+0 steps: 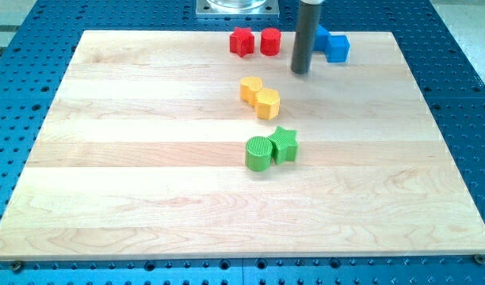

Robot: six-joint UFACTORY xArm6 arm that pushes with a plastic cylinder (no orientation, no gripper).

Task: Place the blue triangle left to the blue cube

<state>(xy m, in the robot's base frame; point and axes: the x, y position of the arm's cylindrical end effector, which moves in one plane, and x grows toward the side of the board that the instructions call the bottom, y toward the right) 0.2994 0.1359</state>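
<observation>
The rod comes straight down near the view's top, its bare tip holding nothing, just left of the two blue blocks. The blue cube sits at the board's top edge; the blue triangle touches its left side, half hidden by the rod. It looks light, hard and quick to slide or spin, so I'd push a flat face squarely. The wooden board is smooth, on a blue perforated table.

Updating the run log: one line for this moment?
my tip: just left of blue pair | blue cube | blue triangle: partly hidden | left placement unconfirmed
</observation>
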